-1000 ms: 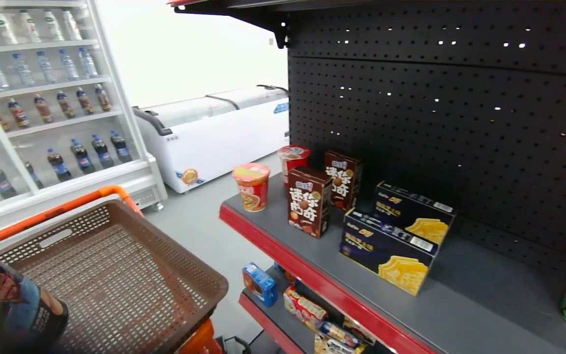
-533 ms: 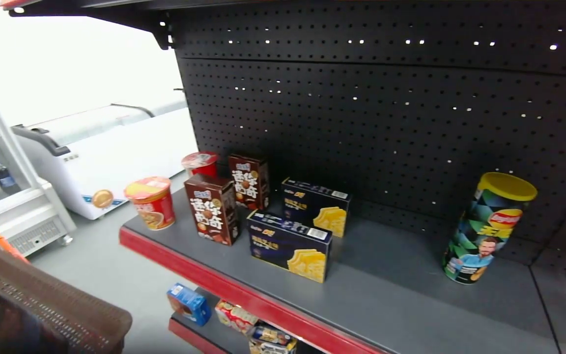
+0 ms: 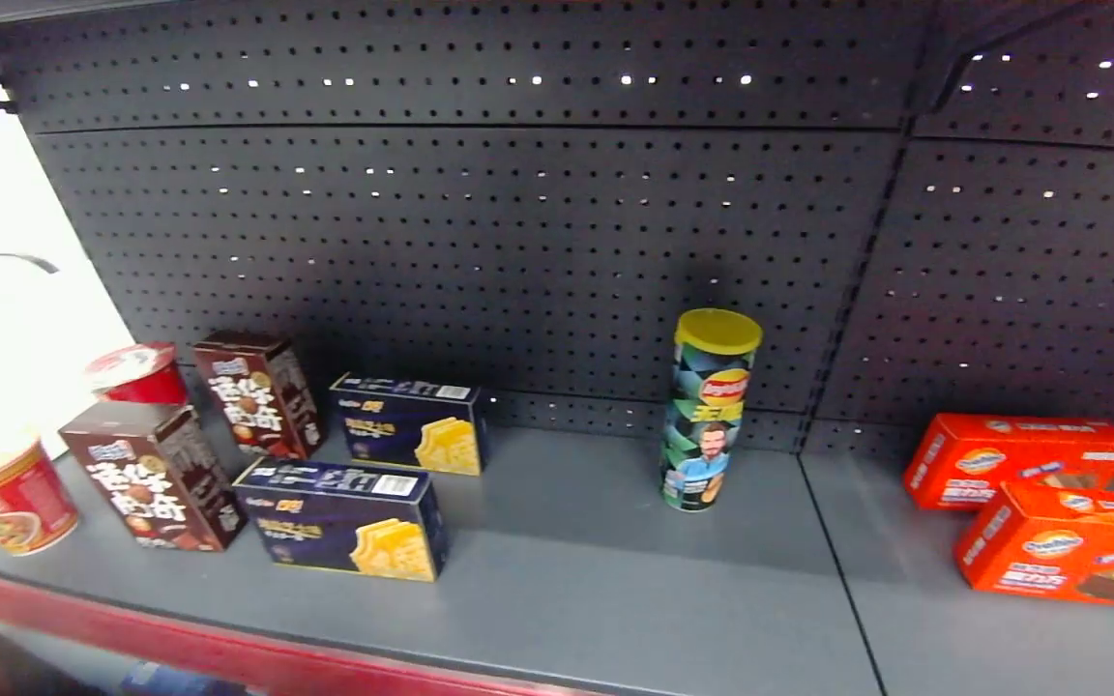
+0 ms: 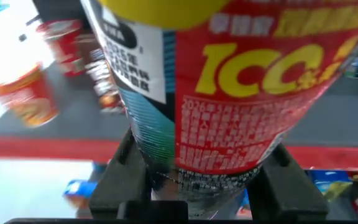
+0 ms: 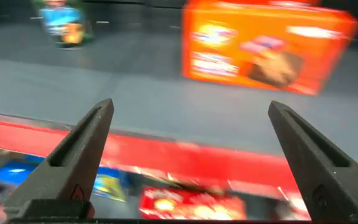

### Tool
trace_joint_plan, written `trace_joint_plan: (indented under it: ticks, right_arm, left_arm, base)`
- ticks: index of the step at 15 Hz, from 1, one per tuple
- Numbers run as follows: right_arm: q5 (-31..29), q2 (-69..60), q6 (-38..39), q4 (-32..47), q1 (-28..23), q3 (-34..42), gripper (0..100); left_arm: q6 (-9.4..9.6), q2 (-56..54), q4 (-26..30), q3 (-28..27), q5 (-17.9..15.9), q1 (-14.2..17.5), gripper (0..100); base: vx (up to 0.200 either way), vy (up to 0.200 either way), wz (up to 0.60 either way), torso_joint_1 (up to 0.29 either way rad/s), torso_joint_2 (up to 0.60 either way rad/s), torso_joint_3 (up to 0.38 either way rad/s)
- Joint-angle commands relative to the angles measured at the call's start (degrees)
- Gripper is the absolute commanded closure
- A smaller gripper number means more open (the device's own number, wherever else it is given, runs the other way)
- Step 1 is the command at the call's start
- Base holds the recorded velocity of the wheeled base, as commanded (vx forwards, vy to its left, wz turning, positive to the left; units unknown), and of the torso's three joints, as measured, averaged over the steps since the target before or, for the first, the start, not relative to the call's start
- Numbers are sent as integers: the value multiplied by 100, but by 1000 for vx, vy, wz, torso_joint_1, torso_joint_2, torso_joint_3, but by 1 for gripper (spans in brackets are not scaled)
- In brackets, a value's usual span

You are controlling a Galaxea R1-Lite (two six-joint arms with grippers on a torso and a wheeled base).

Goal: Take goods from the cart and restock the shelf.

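One tall snack can with a red and yellow printed label (image 4: 241, 93) sits clamped in the left gripper (image 4: 207, 180), whose two black fingers (image 4: 129, 177) press its lower body from either side. It is held out in front of the grey metal shelf board (image 3: 615, 580), on the near side of the red front edge (image 3: 228, 652) and not yet on the board. A second can of the same shape, yellow-lidded with a green and black pattern (image 3: 707, 411), stands upright alone mid-shelf, close to the black perforated back panel (image 3: 518, 242). To its left are six items in pairs: two dark blue flat boxes with a yellow picture (image 3: 344, 517) (image 3: 412, 435), one in front of the other, then two brown upright boxes with white lettering (image 3: 156, 474) (image 3: 262, 391), then two red noodle cups (image 3: 6, 493) (image 3: 136, 375) at the shelf's left end. To the right, past the seam in the board, lie two orange flat boxes (image 3: 1016, 459) (image 3: 1070, 551), the nearer one about midway back from the front. The right gripper (image 5: 189, 109) hangs before that stretch of the red edge with its fingers spread wide and nothing between them, facing one orange box. Below the edge a lower shelf holds small packets — their number cannot be told.
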Motion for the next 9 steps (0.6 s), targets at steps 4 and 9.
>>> trace_joint_plan:
  ticks: [4, 9]
  right_arm:
    - [2, 2, 0, 0, 0, 1, 0]
    - [-209, 46, -334, 35, -35, -25, 0]
  left_arm:
    - [9, -148, -6, -48, 12, 9, 100]
    - [45, -148, 398, -760, 21, 9, 100]
  base:
    - [0, 0, -150, 2, -1, -1]
    - [0, 0, 0, 0, 0, 0]
